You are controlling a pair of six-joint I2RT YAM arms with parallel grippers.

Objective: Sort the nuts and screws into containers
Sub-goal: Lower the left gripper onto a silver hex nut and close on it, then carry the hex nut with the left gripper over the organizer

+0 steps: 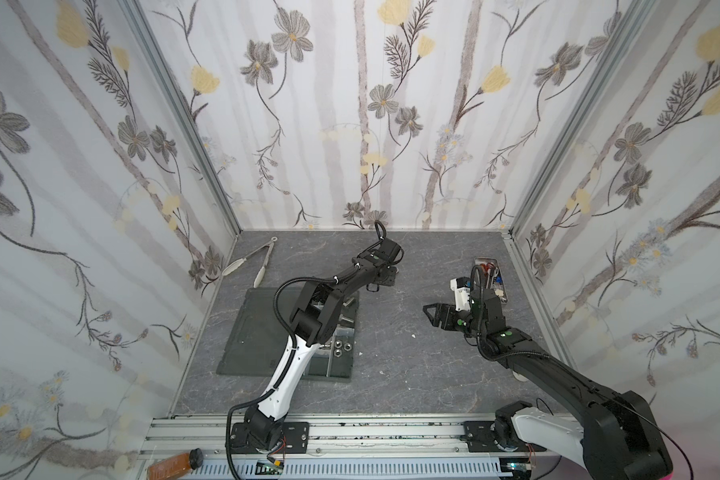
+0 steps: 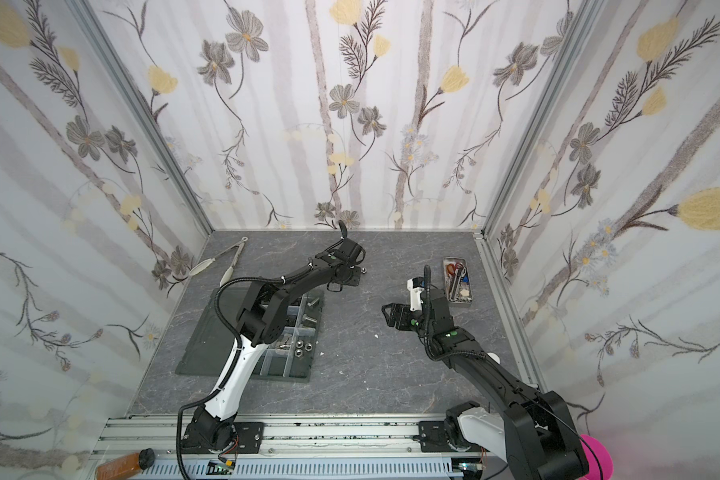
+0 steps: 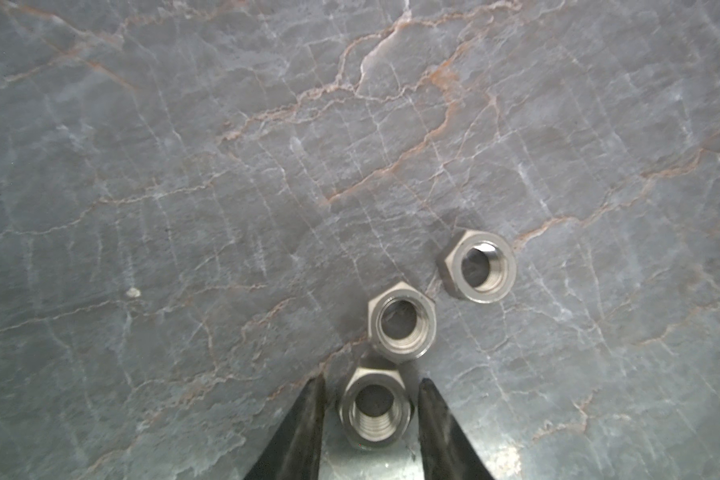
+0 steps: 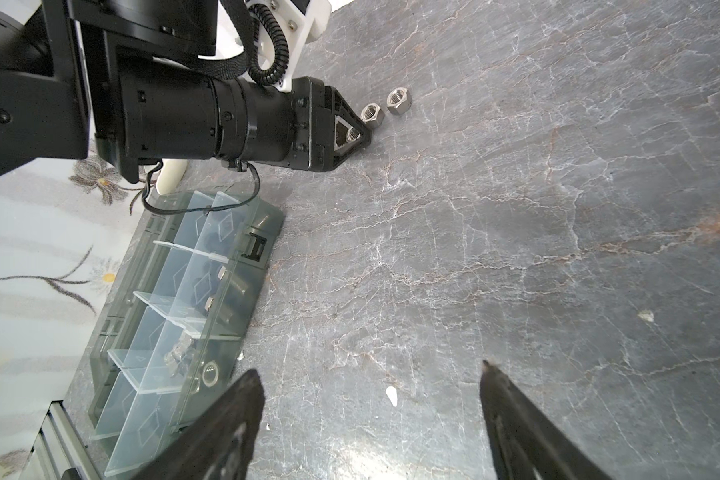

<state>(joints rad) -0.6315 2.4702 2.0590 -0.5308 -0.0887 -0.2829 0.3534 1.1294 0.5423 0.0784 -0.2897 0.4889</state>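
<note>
Just below centre in both top views, the left gripper (image 3: 371, 381) straddles a silver nut (image 3: 375, 409) on the worktop (image 3: 184, 166), jaws open with slim gaps, two more nuts (image 3: 402, 322) beside it, while the right gripper (image 4: 371, 370) hangs wide open right of the organiser tray (image 2: 196, 345).

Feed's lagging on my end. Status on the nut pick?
Left hand astride one nut on table, jaws not clamped. Right hand open, empty. Second nut close beside it, may get nudged.
</note>
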